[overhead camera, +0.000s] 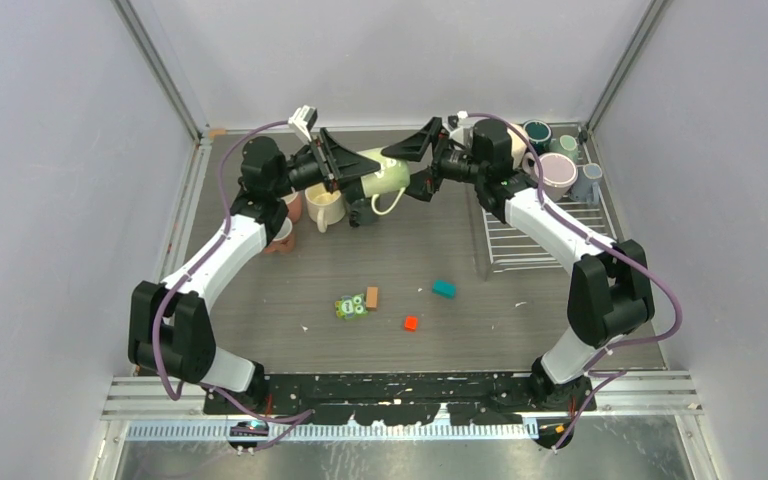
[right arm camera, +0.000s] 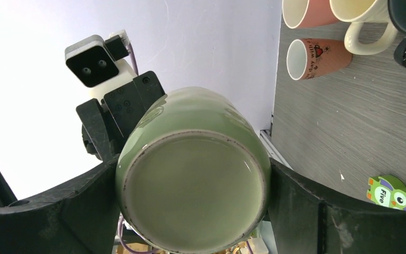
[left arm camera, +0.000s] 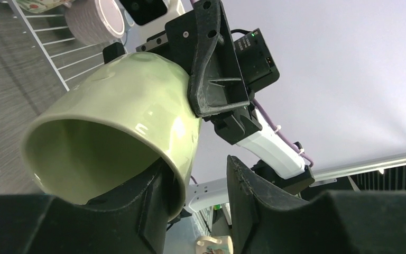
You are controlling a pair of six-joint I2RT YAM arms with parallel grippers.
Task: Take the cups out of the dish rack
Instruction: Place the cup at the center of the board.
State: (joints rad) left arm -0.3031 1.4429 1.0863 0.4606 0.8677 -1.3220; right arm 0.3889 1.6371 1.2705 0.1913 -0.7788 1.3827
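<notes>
Aloft at 12 o'clock, off the dish rack (overhead camera: 530, 245) at 2 o'clock, the pale green cup (overhead camera: 385, 170) is clenched by the right claw (overhead camera: 412, 165), which should release only once the left claw (overhead camera: 343, 168), parted astride its rim, pinches firmly.

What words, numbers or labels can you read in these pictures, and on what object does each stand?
"Five": on the green owl-faced toy block, seen from the right wrist.
Small dark print beside a red heart on the pink mug: too small to read.
The same block in the top view: too small to read.
No other text is legible.
</notes>
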